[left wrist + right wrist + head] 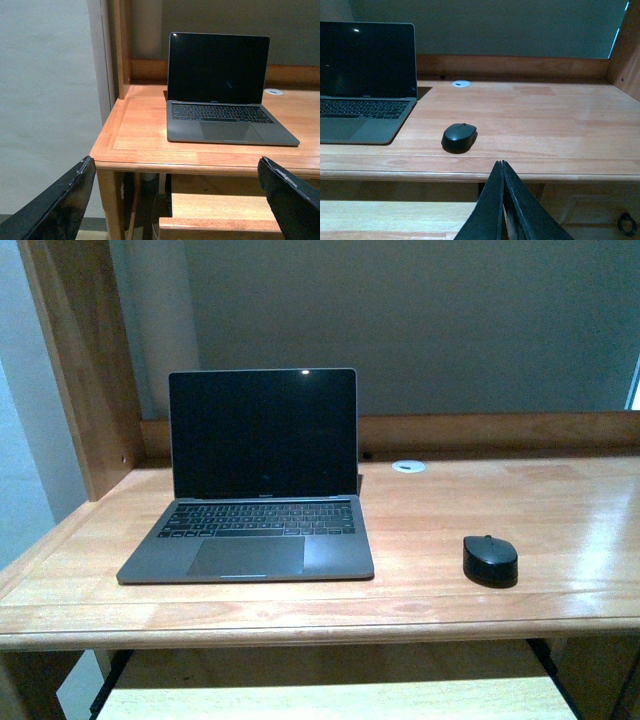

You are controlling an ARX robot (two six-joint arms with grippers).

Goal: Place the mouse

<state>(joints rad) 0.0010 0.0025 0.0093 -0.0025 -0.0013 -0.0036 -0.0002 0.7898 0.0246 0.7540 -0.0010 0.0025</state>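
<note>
- Black fingers frame both wrist views: the left gripper (175,200) stands wide apart and empty, well short of the desk's near edge, while the right gripper (503,200) has its fingers pressed together with nothing between them, also short of that edge.
- A pale wooden shelf (330,702) sits below the desktop, nearest the robot.
- The wooden desk (480,495) carries everything else.
- The mouse (490,559) lies flat near the front edge on the right side, well apart from the laptop and untouched by either gripper.
- The grey laptop (250,530) stands open on the left, screen dark and upright.
- Farther back, a small white round cap (408,467) sits in the desktop near the rear wooden rail.
</note>
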